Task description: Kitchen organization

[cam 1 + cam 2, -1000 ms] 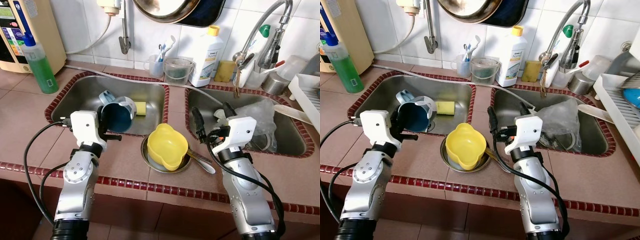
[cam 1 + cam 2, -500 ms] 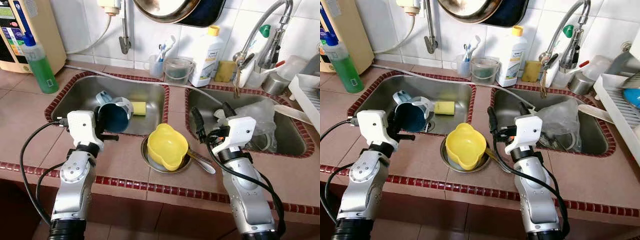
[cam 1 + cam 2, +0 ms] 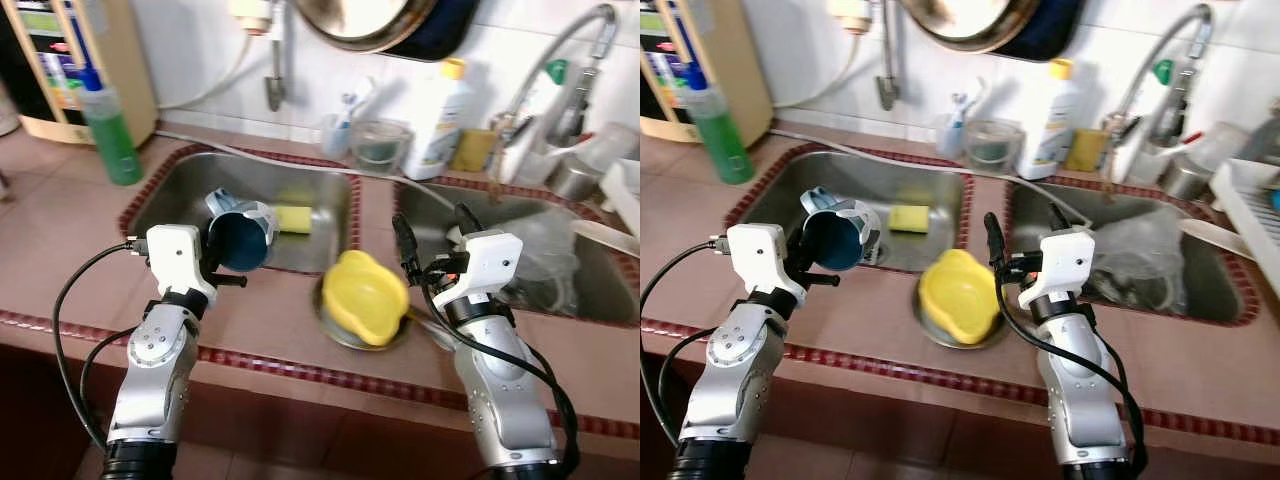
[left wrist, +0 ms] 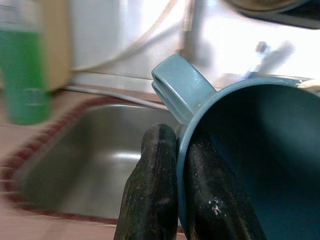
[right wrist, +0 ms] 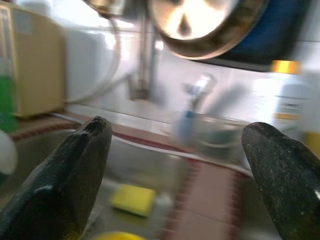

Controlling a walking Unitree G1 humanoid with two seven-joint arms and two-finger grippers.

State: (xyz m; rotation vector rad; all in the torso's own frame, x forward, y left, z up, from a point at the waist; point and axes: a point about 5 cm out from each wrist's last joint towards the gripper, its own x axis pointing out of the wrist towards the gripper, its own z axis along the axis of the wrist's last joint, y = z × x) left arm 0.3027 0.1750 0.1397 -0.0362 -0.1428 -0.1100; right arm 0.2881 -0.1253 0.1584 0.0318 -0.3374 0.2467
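A blue mug (image 3: 243, 238) hangs tipped on its side over the front edge of the left sink (image 3: 180, 195), mouth facing me. My left gripper (image 4: 182, 195) is shut on its rim beside the handle (image 4: 180, 90), one finger inside and one outside. A yellow bowl (image 3: 368, 297) rests tilted on a metal plate (image 3: 338, 330) on the counter between the sinks. My right gripper (image 3: 435, 235) stands open just right of the bowl, over the near edge of the right sink (image 3: 600, 300), holding nothing.
A yellow sponge (image 3: 293, 218) lies in the left sink. A green bottle (image 3: 110, 130) stands at the back left, a white bottle (image 3: 440, 120) and a cup of brushes (image 3: 345, 125) along the wall. Clear plastic (image 3: 545, 250) lies under the faucet (image 3: 560, 75).
The whole picture has shifted right and blurred, so the camera moved. My left gripper still holds the mug; my right gripper stays open by the bowl.
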